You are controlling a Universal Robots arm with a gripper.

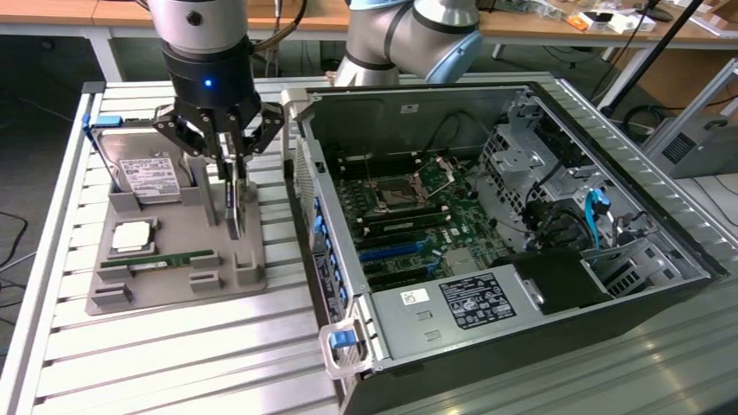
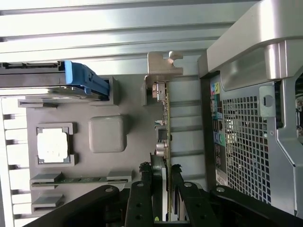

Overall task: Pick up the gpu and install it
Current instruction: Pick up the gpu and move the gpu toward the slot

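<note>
My tool [image 1: 234, 160] [image 2: 162, 169] is closed on the gpu [image 1: 234, 207] [image 2: 165, 118], one finger [image 2: 145, 176] pressed on each face of the thin card at its upper edge. The card stands on edge, upright, over the grey fixture tray [image 1: 237, 272] [image 2: 130, 101]. Its silvery bracket [image 2: 163, 66] is at the end farthest from my fingers in the wrist view. I cannot quite tell whether its lower edge is seated in the tray's slot or lifted just clear of it. On the same tray, toward the exterior view's left, the hard drive [image 1: 150, 177] [image 2: 28, 80] with its white label stands in its holder, with a blue handle [image 2: 85, 80] at one end. Near it lie the square processor [image 1: 130, 235] [image 2: 52, 144] and the narrow green RAM stick [image 1: 168, 258] [image 2: 80, 179]. Just beside the tray, on the exterior view's right, the open computer case [image 1: 403, 108] [image 2: 246, 142] lies on the slatted metal worktop [image 1: 173, 354] [image 2: 94, 19], with its motherboard [image 1: 427, 207] exposed.
</note>
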